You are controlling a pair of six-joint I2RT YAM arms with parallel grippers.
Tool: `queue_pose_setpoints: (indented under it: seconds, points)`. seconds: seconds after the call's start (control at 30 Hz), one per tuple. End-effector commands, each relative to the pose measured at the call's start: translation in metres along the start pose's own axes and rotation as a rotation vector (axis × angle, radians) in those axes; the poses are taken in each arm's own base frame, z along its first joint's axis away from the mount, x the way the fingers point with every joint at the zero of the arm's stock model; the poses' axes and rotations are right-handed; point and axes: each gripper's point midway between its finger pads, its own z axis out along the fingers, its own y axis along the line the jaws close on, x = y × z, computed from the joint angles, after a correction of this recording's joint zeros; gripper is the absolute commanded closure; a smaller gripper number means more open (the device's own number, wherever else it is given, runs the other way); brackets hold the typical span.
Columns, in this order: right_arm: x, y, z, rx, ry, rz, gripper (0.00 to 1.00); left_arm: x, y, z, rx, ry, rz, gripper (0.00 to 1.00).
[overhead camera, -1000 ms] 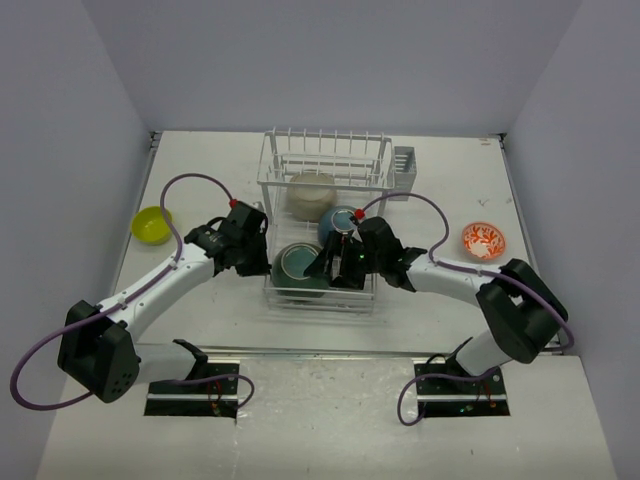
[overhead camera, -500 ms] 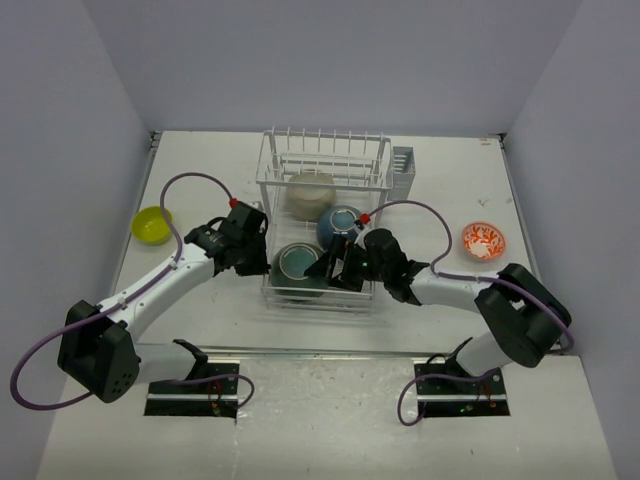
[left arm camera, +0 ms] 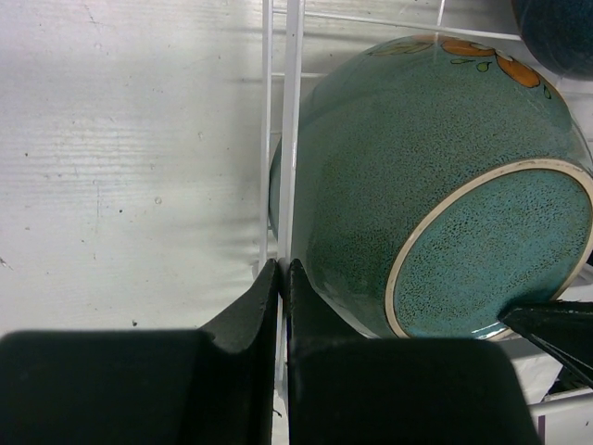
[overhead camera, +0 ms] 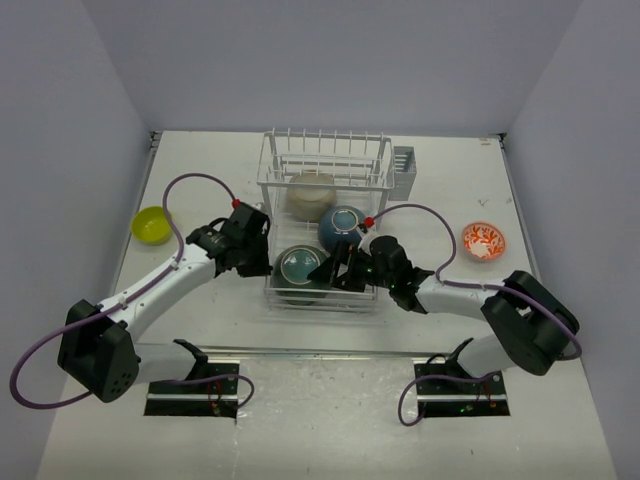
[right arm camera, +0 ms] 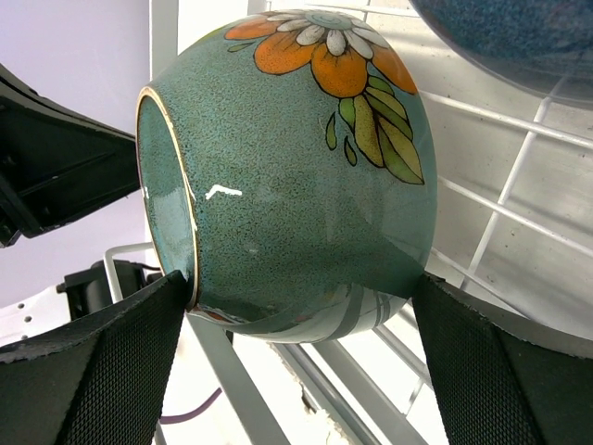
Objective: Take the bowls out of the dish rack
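Now, squeeze the right gripper (overhead camera: 334, 269) evenly, its jaws wide and straddling the teal bowl (right arm camera: 296, 176), upside down at the dish rack's (overhead camera: 325, 150) near end, then lift clear of wires. Left gripper (left arm camera: 283, 274) shut beside the rack's edge.

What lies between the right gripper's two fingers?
The teal bowl, upside down in the rack; the right wrist view shows it.

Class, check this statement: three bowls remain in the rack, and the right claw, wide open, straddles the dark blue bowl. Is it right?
Not quite. The right claw, wide open, straddles the teal bowl, not the dark blue bowl beside it, as the right wrist view shows. The rest is right.
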Motion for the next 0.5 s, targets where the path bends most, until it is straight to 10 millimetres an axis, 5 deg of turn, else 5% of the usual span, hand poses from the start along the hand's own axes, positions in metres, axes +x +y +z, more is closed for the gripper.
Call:
queue_pose_setpoints:
  seconds: [0.0,0.47]
  points:
    - [0.0330,0.0135,-0.0089,-0.105,0.131,-0.079,0.01,0.0260,-0.0304,0.0074,0.113,0.103,-0.022,1.00]
    - [0.0388,0.0165,-0.0042,-0.099,0.206,-0.081,0.01,0.0290,-0.0353,0.0046,0.119,0.099,-0.011,1.00]
